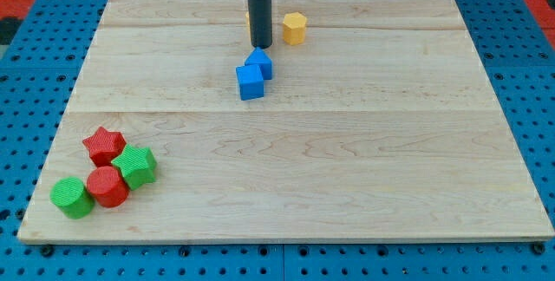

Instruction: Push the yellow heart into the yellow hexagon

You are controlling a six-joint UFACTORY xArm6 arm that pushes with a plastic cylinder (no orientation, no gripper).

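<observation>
My tip [259, 45] hides most of yellow heart [249, 22]; yellow hexagon [295, 28] just right.

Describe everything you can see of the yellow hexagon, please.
The yellow hexagon is a small block of matte orange-yellow, with a flat six-sided top and short upright walls. It lies flat on the wooden board, near the view's top, slightly right of centre. Nothing appears to touch it. The dark rod stands just to its left, with a narrow gap between, and my tip ends a little lower, above the two blue blocks. A sliver of yellow, probably the yellow heart, shows behind the rod.
</observation>
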